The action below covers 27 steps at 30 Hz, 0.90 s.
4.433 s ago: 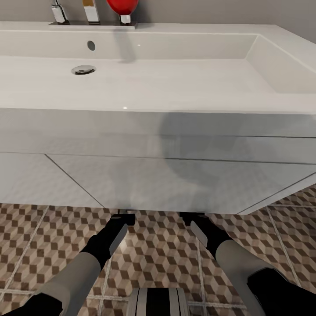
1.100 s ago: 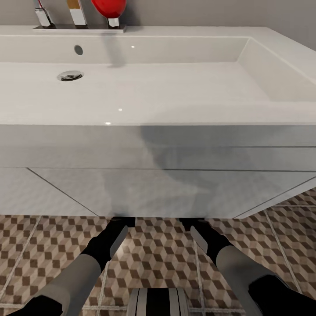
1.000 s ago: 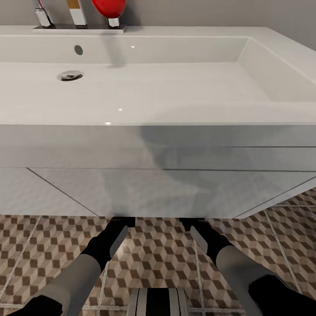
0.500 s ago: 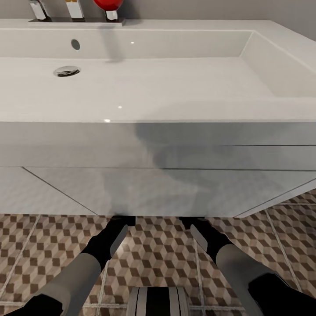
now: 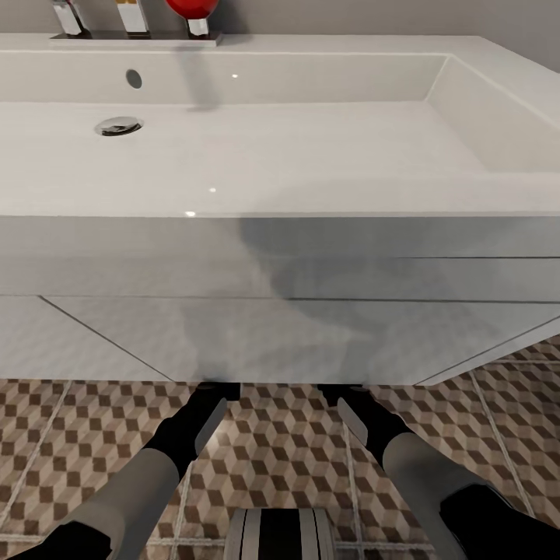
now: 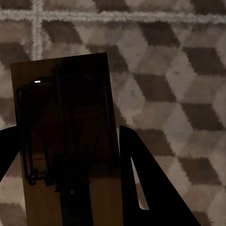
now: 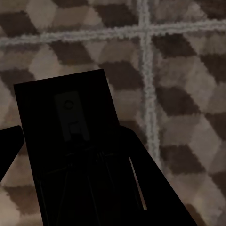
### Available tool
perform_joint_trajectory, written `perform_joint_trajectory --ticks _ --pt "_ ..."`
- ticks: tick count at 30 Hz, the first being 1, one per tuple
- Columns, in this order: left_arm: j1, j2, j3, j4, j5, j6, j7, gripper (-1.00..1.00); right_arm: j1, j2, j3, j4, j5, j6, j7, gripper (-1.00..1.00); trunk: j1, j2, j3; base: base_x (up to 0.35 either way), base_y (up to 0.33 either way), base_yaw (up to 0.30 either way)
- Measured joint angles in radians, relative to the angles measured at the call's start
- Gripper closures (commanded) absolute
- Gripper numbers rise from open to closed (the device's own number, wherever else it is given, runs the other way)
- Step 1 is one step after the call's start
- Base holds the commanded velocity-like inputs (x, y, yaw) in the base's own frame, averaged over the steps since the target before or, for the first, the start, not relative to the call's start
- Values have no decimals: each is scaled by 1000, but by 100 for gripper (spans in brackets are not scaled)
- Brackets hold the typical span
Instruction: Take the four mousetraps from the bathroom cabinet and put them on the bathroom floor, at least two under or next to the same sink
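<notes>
I stand close against the white sink (image 5: 257, 148), both arms reaching down under the front edge of its vanity (image 5: 280, 327) toward the bathroom floor (image 5: 288, 451); my left jaws (image 6: 66, 188) hold a mousetrap (image 6: 66, 136) flat between the fingers, tan board and dark wire plain in the left wrist view; my right jaws (image 7: 70, 188) hold a second mousetrap (image 7: 66, 132), so deep in shadow that I make out only its dark board and a pale catch; both jaws are narrowed onto their boards, as far as I can judge.

In the head view the fingertips are hidden under the vanity's lower edge, and that is my first worry; I cannot tell from there how high the boards hang over the tiles, so releasing too early could let a trap fall, flip or skid.

The second risk is the vanity itself; my wrists are close beneath its underside, and a lift or a forward push could knock an arm against it and jar a board loose from my hold.

Third, the wire parts; if a board lands tilted on one corner it may tip over rather than settle flat.

Last, placement; both boards seem set to land beneath this sink, which suits the task, but a slide sideways on letting go could carry one away from it; the remaining traps I cannot see here.
</notes>
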Motion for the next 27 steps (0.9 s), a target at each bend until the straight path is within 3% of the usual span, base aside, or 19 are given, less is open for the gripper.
perform_joint_trajectory --ticks 27 --pt "0 0 0 0 0 0 0 100 0 0 0 0 0 0 0 100 0 0 0 0 0 0"
